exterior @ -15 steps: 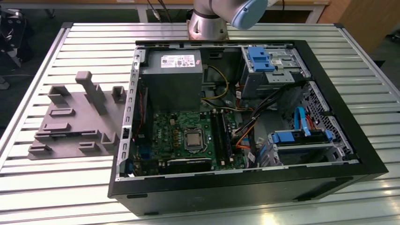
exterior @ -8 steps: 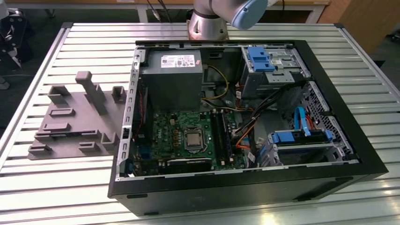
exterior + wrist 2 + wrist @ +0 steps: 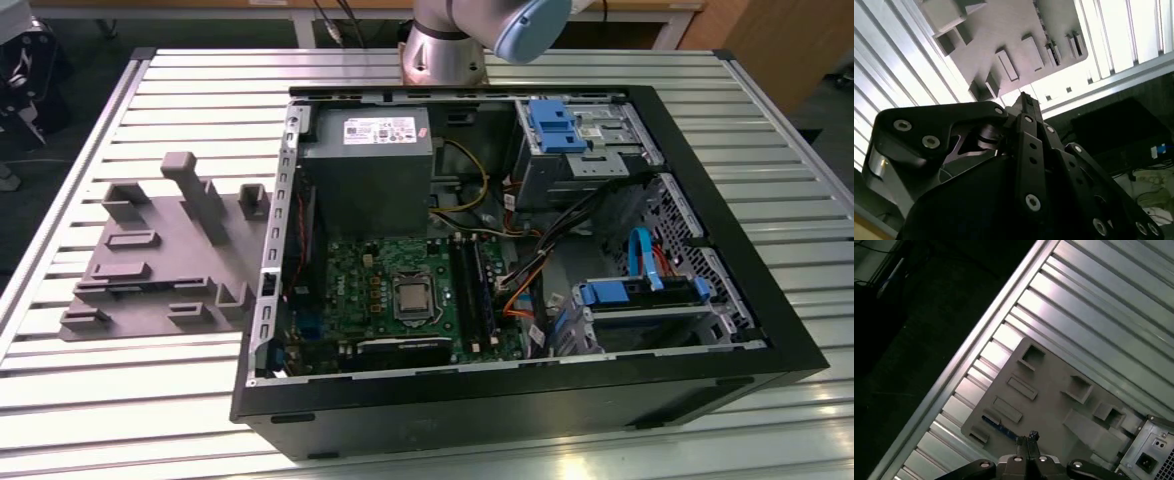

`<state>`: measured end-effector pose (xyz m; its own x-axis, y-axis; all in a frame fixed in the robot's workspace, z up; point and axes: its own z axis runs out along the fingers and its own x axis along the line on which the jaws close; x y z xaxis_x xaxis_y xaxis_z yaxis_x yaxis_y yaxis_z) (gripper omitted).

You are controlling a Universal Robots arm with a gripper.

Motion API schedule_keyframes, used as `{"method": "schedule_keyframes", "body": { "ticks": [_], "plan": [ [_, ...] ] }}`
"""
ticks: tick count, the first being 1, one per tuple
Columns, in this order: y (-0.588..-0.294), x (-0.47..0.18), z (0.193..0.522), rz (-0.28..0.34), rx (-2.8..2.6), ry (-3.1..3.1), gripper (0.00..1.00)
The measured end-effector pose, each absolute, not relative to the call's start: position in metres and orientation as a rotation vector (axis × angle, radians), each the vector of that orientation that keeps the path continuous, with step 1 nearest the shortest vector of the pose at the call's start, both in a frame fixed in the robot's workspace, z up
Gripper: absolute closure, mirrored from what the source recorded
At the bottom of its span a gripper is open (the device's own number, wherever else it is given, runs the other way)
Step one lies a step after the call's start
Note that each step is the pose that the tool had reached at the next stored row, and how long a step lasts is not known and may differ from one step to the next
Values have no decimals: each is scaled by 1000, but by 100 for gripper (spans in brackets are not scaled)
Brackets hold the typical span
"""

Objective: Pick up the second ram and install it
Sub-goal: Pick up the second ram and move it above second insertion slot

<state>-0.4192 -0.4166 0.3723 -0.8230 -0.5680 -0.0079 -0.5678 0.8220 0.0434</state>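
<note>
Hovering above the grey fixture plate (image 3: 1049,395), the gripper (image 3: 1030,435) is seen pinched closed and empty; the second ram (image 3: 999,427) is best gripped squarely across its long edges.

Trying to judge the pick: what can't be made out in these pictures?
First wrist view: the long, narrow dark blue memory stick on the grey plastic fixture plate has one end hidden behind the black gripper; contact cannot be told.
Second wrist view: the gripper's own linkage hides the plate beneath it.
Exterior view: the silver robot arm is cut off by the top edge; the green motherboard has memory slots too small to judge.
</note>
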Motion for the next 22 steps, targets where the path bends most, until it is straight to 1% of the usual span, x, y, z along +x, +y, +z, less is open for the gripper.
{"method": "schedule_keyframes", "body": {
  "ticks": [4, 17, 22],
  "plan": [
    [-417, -419, 372, -68, 1038, -2957, 89],
    [-417, -419, 372, -68, 1051, -2952, 89],
    [-417, -419, 372, -68, 1155, -2911, 89]
  ]
}}
